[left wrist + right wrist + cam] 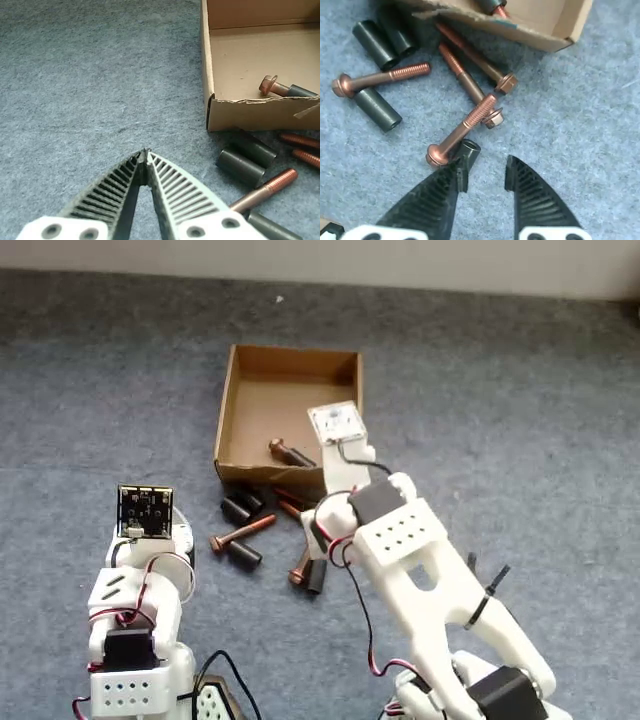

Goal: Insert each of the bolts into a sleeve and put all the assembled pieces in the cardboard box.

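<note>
Bolts lie loose on the grey worktop (520, 390), just outside the near wall of the cardboard box (228, 405). There are four of them, all copper-coloured. The nearest bolt (462, 130) lies slanted, its head just beside a short dark sleeve (471, 149) and its threaded end against the head of a second bolt (465, 75). A third bolt (475, 55) runs alongside the second, its far end at the foot of the box wall. The fourth bolt (380, 77) lies apart from these. One sleeve (377, 107) is just beside its head, and two more sleeves (370, 37) lie side by side nearer the box.

Inside the box, one assembled piece (290, 453) rests close to the near wall, its bolt head sticking out of a dark sleeve.

The right gripper (485, 175) hangs low over the pile with its fingers spread and nothing between them. One fingertip is right at the short dark sleeve. In the high view the right arm (400, 540) lies across the worktop above the loose parts.

The left gripper (145, 156) is over bare worktop to the side of the box and near the outer sleeves. Its fingers are pressed together at the tips, pinching nothing. The left arm (135, 600) stands well apart from the right arm.
</note>
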`<move>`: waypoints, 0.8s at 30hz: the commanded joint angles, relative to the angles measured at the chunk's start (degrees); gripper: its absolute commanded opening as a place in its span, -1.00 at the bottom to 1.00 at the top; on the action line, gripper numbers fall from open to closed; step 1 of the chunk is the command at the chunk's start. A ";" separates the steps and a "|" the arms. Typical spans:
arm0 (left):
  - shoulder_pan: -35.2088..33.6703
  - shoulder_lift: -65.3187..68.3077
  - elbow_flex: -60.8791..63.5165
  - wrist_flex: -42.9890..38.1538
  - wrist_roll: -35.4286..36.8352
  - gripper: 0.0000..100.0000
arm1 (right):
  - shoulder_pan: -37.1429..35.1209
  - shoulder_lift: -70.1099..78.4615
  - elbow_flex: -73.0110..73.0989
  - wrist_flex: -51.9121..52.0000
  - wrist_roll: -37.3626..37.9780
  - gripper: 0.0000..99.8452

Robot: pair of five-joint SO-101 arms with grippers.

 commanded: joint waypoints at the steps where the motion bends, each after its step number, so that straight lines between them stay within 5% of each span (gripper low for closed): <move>1: -0.66 -0.31 1.01 -1.32 -0.88 -0.99 | -2.24 -2.68 2.51 -3.21 -0.44 -0.61; 10: -0.66 -0.31 1.01 -1.32 -0.88 -0.99 | -8.92 -2.51 4.26 -3.30 -12.57 -0.60; 24: -0.66 -0.31 1.10 -1.23 -0.88 -0.99 | -8.84 20.53 3.74 -8.04 -13.19 -0.60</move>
